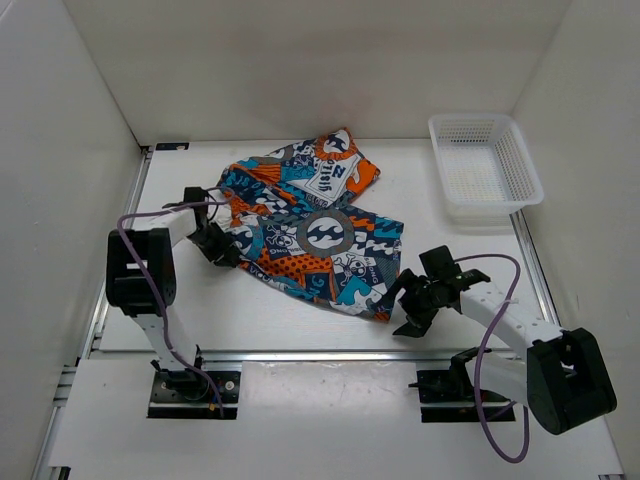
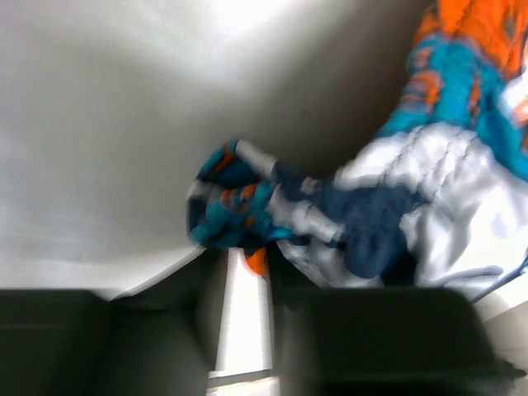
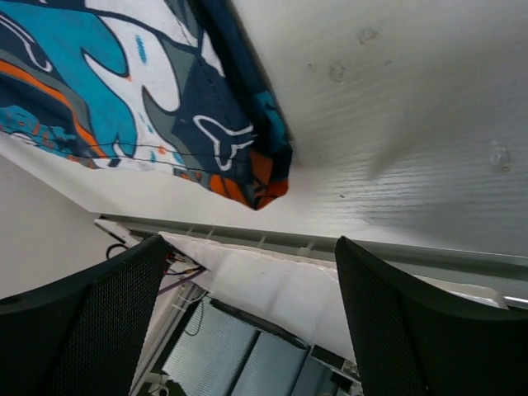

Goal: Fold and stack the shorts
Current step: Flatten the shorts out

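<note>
The left claw [image 1: 222,248] sits at the left edge of the soft cartoon-print shorts [image 1: 320,240], blue, orange, teal, white and black. They lie rumpled and partly spread in the middle of the white table [image 1: 280,325]. In the left wrist view the left claw [image 2: 247,256] has only a narrow slit between its dark fingers. A bunched fold of the shorts [image 2: 247,206] is right at their tips (the view is blurred, so I cannot tell whether it is pinched).

The right claw [image 1: 403,305] is at the near right corner of the shorts. Its own camera shows what the top view does not. The right claw [image 3: 252,243] has its fingers wide apart, with the hem corner of the shorts [image 3: 124,99] just beyond them and untouched.

A white plastic mesh basket [image 1: 482,207] stands at the far right of the table.
</note>
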`<state>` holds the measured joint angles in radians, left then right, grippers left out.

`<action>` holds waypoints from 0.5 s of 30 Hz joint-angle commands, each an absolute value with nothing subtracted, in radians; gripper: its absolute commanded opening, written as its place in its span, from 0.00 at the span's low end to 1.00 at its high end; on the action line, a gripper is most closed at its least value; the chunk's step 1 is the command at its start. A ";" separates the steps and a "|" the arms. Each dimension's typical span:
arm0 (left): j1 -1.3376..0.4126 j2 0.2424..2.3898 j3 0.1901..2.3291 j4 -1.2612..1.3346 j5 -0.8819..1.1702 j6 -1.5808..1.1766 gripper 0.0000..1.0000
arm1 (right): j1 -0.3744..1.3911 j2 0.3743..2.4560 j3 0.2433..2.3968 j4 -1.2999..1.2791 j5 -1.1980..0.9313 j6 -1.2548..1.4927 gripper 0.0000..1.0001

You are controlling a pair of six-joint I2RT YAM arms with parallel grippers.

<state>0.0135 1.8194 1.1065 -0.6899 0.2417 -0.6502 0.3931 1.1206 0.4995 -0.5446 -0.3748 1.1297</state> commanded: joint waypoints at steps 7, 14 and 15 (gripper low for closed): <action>0.041 1.603 1.040 -0.676 0.235 -0.660 0.93 | 0.383 1.120 0.512 -0.476 -0.405 1.193 0.87; 0.041 1.696 1.106 -0.676 0.215 -0.640 0.82 | 0.383 1.120 0.503 -0.466 -0.405 1.193 0.87; 0.041 1.707 1.106 -0.676 0.215 -0.640 0.76 | 0.383 1.120 0.503 -0.466 -0.405 1.193 0.87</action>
<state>0.0383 1.6749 1.0672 -0.6868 0.2241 -0.6548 0.3870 1.1206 0.4995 -0.4862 -0.3779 1.1797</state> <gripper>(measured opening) 0.789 0.867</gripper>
